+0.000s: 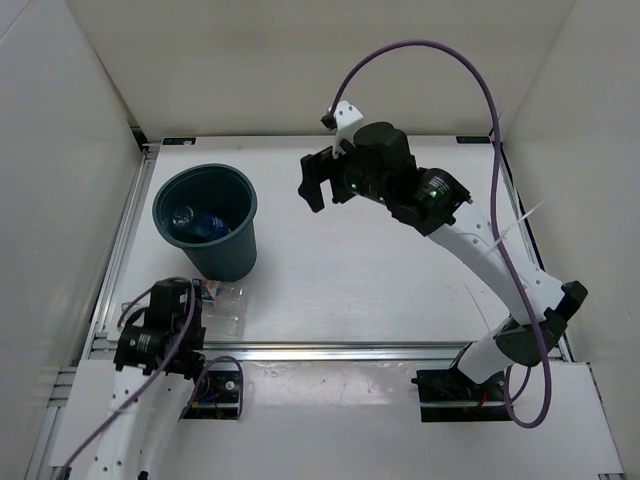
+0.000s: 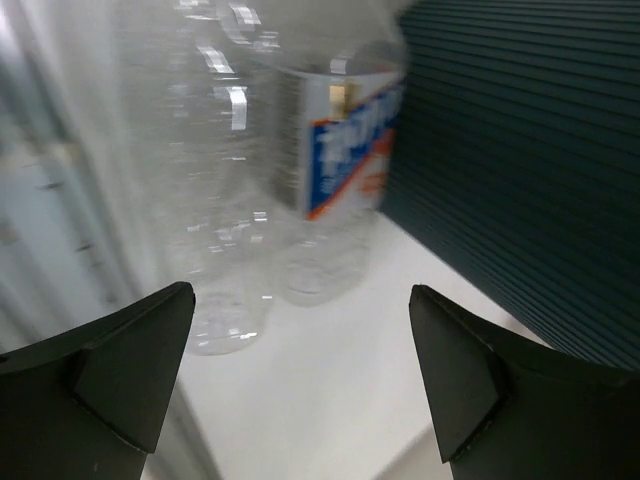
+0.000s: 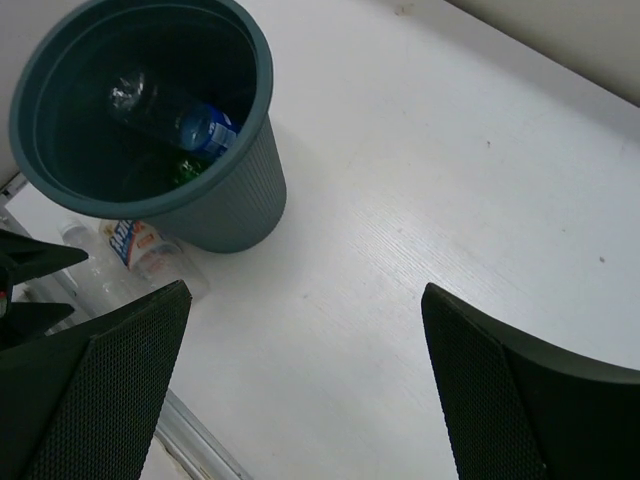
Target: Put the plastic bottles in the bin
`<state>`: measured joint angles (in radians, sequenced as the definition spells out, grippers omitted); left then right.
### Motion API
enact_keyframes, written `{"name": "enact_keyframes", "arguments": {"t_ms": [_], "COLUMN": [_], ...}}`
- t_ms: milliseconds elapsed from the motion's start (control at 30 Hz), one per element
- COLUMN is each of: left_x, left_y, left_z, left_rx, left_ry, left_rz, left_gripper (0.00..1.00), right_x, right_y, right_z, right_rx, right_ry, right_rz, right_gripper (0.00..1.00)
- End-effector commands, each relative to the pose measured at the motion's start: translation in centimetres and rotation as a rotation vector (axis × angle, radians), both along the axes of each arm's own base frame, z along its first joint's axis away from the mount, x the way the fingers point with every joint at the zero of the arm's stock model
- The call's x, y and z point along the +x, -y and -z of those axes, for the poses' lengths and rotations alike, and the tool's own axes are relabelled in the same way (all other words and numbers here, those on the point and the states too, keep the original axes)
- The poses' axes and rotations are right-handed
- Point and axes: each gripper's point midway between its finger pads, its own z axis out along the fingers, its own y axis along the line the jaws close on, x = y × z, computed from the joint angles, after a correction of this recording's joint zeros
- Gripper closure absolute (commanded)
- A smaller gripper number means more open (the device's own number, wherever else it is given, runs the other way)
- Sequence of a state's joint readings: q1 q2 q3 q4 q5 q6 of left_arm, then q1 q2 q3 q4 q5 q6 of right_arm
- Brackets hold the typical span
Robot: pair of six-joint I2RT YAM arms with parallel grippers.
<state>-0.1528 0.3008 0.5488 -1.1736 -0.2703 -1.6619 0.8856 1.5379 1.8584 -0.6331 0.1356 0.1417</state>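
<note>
From the top camera we are seeing the bin (image 1: 236,250) standing at the left rear of the bench (image 1: 380,290). The blue-labelled bottle (image 1: 207,226) is lying at its bottom, so we are counting that part as done. The larger clear bottle (image 1: 226,300) is lying on the bench just beside the bin's near side, outside it, and that and a second clear bottle beside it are what is left to put in. The left claw (image 1: 190,298) is sitting low, right by that bottle, while the right claw (image 1: 314,182) is hanging high over the middle of the bench, spread open and carrying nothing. The bench is showing plain white, framed by aluminium rails (image 1: 122,245), with white walls (image 1: 60,150) closing it in on three sides. From the left wrist we are looking out between fingers spread wide with nothing gripped. The larger bottle, with its white-and-blue label, is filling the view just ahead, blurred, and the bin's ribbed dark wall is rising on the right, so we are judging the grasp not yet made. From the right wrist the fingers are likewise standing wide apart, and we are looking down into the bin, where the green bottle (image 3: 186,170) is showing beside the blue-labelled one, so by our count two of the four are in
</note>
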Motion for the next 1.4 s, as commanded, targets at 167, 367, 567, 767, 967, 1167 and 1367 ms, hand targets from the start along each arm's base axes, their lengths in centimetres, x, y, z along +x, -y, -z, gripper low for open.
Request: {"name": "enact_keyframes", "arguments": {"t_ms": [167,367,567,767,967,1167,1367], "left_x": [-1.0,0.4,-0.5,-1.8,-3.4,-4.3,-3.7], "left_y": [-1.0,0.2,0.3,0.1,0.3,0.0,-0.3], "left_z": [-2.2,-2.8,-1.4,0.1,2.4,4.3,5.6], "left_rx": [0.043,0.016,-0.030,-0.043,-0.072,-0.057,-0.043], "left_ry": [-0.325,-0.419,-0.482,-0.511,-0.593,-0.661,-0.659], "left_rz": [-0.101,-0.075,-0.078,-0.094,-0.113,-0.130,-0.124], "left_gripper": [0.00,0.00,0.03,0.09,0.14,0.12,0.11], "right_x": [-0.1,0.4,1.1,1.3,1.1,1.2,1.2], "right_y": [2.6,3.8,5.2,6.1,6.4,7.1,8.2], "right_z": [-1.4,-0.4,1.0,2.3,2.5,2.3,2.8], "right_rx": [0.052,0.047,0.034,0.031,0.030,0.033,0.016], "right_ry": [0.010,-0.018,-0.046,-0.082,-0.094,-0.097,-0.103], "right_rz": [0.041,0.077,0.112,0.131,0.125,0.137,0.152], "right_gripper": [0.00,0.00,0.00,0.00,0.00,0.00,0.00]}}
